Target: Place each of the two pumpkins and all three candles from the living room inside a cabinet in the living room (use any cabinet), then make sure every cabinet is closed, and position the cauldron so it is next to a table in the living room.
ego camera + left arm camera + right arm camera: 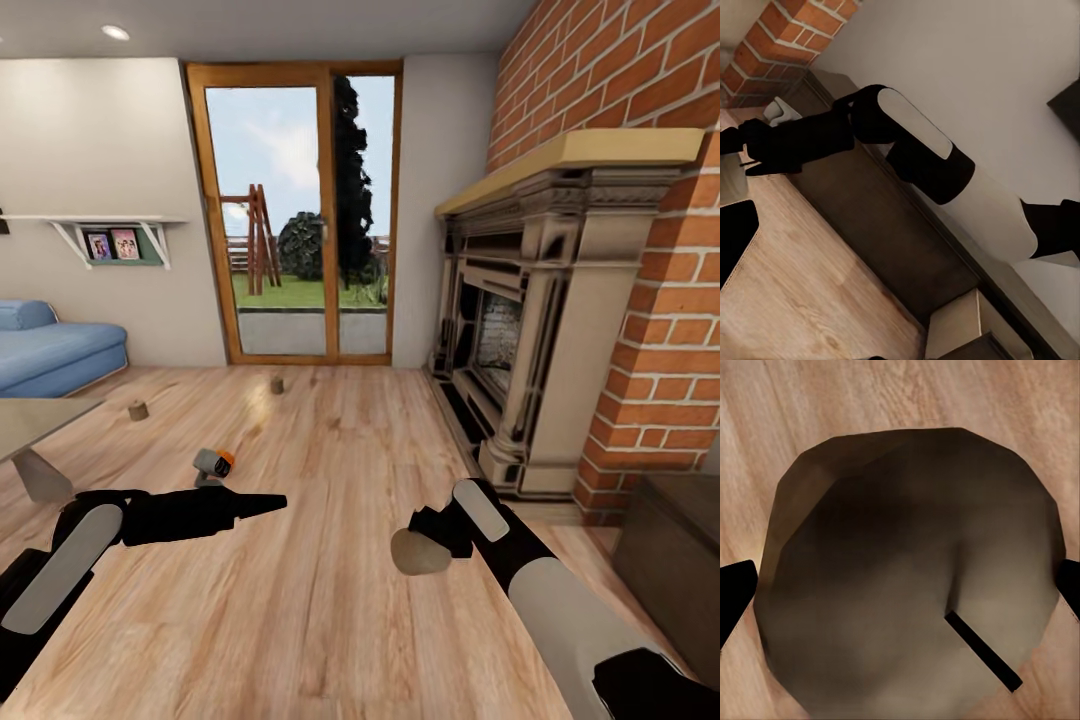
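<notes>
Bright daylight floods through the glass door (297,215) (soft shadows, edges slightly stretched).

Candle (420,552) in right pincer (428,540): grey-beige, black wick. Floor (330,600): light wood-grain planks. Fireplace wall (640,80), upper right: red brick. Sofa (50,350), left: blue.

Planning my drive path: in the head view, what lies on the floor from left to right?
Table → candle → grey-and-orange object → far candle → candle held in the right pincer → fireplace → cabinet.
</notes>
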